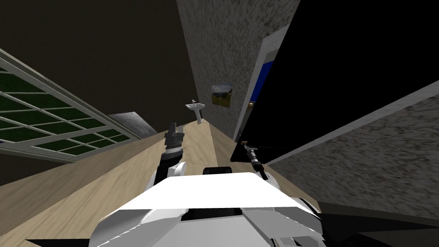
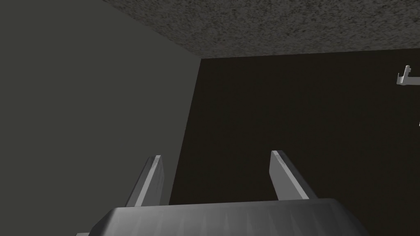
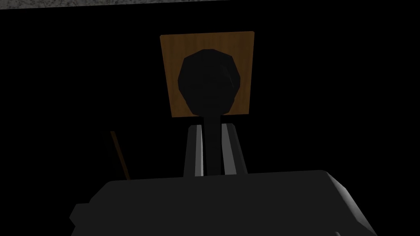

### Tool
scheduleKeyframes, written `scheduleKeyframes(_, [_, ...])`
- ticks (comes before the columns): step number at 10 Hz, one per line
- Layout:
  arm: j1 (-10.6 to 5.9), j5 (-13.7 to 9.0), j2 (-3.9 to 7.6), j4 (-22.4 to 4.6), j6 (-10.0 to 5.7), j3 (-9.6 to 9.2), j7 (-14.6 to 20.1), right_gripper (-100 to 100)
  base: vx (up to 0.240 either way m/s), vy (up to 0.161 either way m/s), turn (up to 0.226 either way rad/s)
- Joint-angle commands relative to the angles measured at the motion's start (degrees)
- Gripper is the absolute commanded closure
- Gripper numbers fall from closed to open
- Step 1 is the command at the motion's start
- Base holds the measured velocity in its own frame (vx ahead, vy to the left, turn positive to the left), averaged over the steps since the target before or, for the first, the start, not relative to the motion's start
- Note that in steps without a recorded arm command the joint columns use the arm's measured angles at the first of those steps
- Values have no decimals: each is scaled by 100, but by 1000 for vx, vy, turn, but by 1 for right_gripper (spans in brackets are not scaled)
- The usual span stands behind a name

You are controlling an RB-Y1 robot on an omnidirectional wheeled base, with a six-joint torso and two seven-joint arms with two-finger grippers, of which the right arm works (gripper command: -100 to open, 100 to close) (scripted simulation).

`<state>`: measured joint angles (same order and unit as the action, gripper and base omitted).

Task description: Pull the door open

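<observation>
Close in front on the right, the right gripper [image 3: 212, 128] has its two thin grey fingers [image 3: 198, 147] squeezed together on the thin stem of the black door handle with a round end [image 3: 209, 82]. The handle sits on a square brown plate [image 3: 242, 53]. The plate is fixed to the big flat black door [image 3: 328, 102]. In the head view the right arm reaches out to the near bottom corner of that door [image 1: 326, 85], and the gripper [image 1: 246, 146] is right against it. The door stands on the right side. To the left of it, the left gripper [image 1: 172, 127] points up and away, well apart from the door. Its two fingers are wide apart with nothing between them [image 2: 215, 155]. Under both arms lies the light wooden floor [image 1: 85, 184]. Off to the left is a big white-framed window with green panes [image 1: 64, 124]. Farther ahead, a small white sink on a stand [image 1: 196, 108] is at the end of the floor. Near it, a small square picture [image 1: 221, 94] hangs on the rough grey wall [image 1: 223, 43].
</observation>
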<state>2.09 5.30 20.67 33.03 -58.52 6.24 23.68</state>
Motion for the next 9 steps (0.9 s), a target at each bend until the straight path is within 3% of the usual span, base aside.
scheduleKeyframes(1, [0,0,0,0,0,0,0,100,-88,-20,27])
scheduleKeyframes(2, [125,53,63,-46,-200,-42,91,100,-125,-29,106])
scheduleKeyframes(6, [446,172,278,-124,-723,-110,324,100,-175,-66,138])
scheduleKeyframes(9, [572,219,363,-155,-929,-137,416,100,-127,-26,56])
